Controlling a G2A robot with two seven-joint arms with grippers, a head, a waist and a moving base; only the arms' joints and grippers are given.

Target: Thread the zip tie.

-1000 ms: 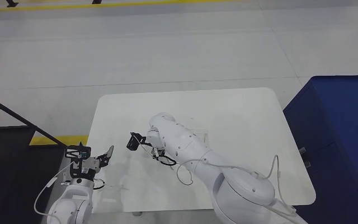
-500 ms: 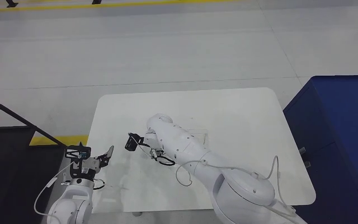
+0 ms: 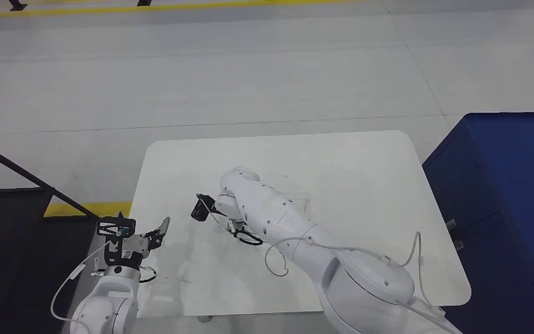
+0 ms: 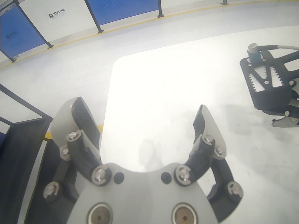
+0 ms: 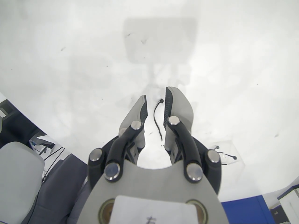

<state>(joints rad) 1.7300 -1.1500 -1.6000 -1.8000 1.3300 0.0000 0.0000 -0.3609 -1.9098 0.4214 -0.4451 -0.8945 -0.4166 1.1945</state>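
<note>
the zip tie (image 5: 156,117) lies on the table (image 5: 70,47), straddled by the right gripper (image 5: 156,94), whose jaws are narrowly parted, apparently for a pinch. the left gripper (image 4: 140,103) is held wide open and empty, likely in readiness.

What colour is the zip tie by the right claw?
The zip tie is black, clearest in the right wrist view.

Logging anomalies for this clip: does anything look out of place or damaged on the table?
Nothing stands out. One black zip tie lies curved on the table, loose between the right gripper's open fingers; a few dark specks mark its surface. The left gripper hangs open at the table's edge.
</note>
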